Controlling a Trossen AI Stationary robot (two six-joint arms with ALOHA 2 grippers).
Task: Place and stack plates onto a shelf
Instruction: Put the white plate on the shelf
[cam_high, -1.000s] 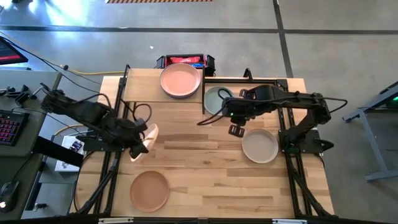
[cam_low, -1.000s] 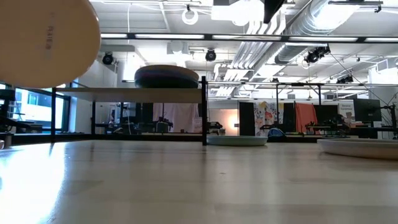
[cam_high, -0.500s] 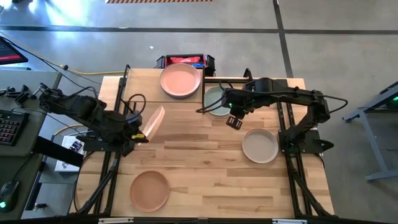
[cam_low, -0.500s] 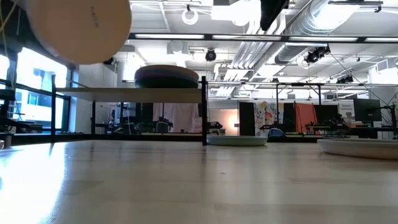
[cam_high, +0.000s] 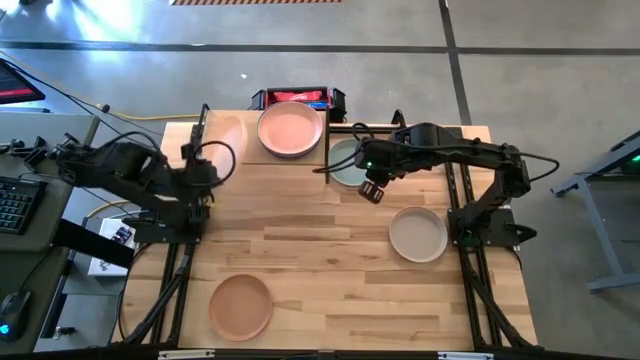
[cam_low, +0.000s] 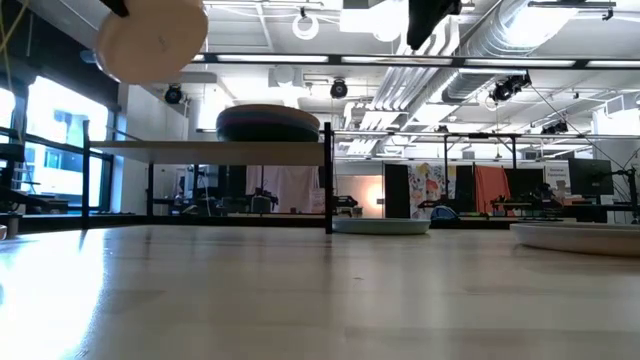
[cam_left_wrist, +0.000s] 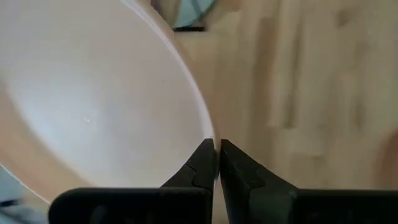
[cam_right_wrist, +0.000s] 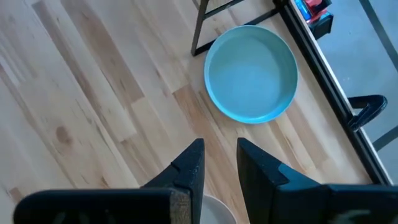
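My left gripper (cam_high: 205, 157) is shut on a peach plate (cam_high: 228, 133), which it carries tilted above the left half of the shelf (cam_high: 215, 150); the low view shows the plate's underside (cam_low: 152, 38) high over the shelf board (cam_low: 210, 150). A salmon pink plate (cam_high: 290, 130) tops a stack on the shelf's right half. A pale grey-green plate (cam_right_wrist: 252, 73) lies flat on the table just right of the shelf. My right gripper (cam_high: 372, 190) hangs open above the table near it, with nothing between its fingers (cam_right_wrist: 217, 162). My left gripper pinches the peach plate's rim (cam_left_wrist: 211, 134) between its two fingers (cam_left_wrist: 202, 165). The fingers slant down, coming from the table's near left. The plate is lifted clear and tilted, reaching away from the fingers over the shelf.
A beige plate (cam_high: 418, 233) lies on the table at the right and a terracotta brown plate (cam_high: 240, 305) near the front left. A red and black box (cam_high: 297, 98) stands behind the shelf. Bare wood lies in the table's middle.
My left gripper has risen and gone toward the table's far edge with the peach plate while its wrist rolled. The plate has swung from beside the shelf's near left corner to above the shelf's left half. My right gripper has drifted a little toward the pale grey-green plate.
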